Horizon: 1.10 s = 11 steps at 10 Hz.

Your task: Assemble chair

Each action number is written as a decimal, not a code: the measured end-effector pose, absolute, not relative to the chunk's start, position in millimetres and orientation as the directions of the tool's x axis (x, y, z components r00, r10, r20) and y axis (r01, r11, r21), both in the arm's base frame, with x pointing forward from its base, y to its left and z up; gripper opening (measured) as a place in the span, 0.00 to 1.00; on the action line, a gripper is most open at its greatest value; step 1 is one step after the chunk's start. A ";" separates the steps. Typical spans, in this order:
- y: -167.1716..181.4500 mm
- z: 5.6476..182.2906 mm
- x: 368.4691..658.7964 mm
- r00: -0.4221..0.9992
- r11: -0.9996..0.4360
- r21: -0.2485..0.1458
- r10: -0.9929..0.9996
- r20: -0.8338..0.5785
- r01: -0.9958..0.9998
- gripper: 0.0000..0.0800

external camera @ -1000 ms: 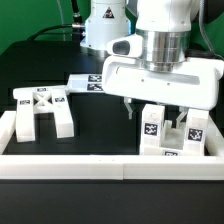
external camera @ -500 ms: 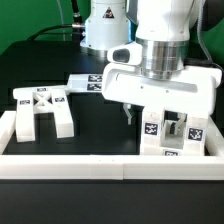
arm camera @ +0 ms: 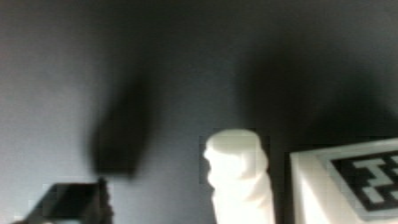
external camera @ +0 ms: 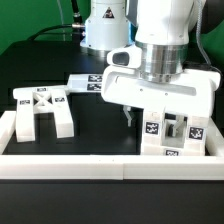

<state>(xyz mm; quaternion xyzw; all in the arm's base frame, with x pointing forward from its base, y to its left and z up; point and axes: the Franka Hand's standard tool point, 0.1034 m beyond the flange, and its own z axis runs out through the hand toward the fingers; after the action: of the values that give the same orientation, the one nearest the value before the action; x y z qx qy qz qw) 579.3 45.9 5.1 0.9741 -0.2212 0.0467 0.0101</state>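
The chair is in parts. A seat block (external camera: 172, 135) with tags and two uprights stands at the exterior view's right, against the white rail. A cross-braced frame (external camera: 40, 108) lies at the left. My gripper (external camera: 150, 118) hangs low over the seat block and is open. One dark finger (external camera: 128, 115) shows just left of the block; the other seems to sit in the gap between the uprights. The wrist view is blurred. It shows one black finger (arm camera: 71, 203), a rounded white upright (arm camera: 237, 180) and a tagged face (arm camera: 361, 170) of the block. Nothing is gripped.
A long white rail (external camera: 90, 165) edges the front of the black table, with a short side piece at the left (external camera: 8, 128). The marker board (external camera: 88, 83) lies flat at the back, in front of the arm's base (external camera: 105, 35).
My gripper has come down a little and shifted slightly left, closer around the seat block. The parts have not moved.
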 end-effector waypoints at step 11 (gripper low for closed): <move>51.1 31.9 583.7 0.906 -0.909 -0.015 -0.416 0.084 -0.416 0.32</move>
<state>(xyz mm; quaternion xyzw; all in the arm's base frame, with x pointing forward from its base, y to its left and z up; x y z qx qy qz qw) 583.7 51.1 31.9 0.9761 -0.2130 0.0427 0.0018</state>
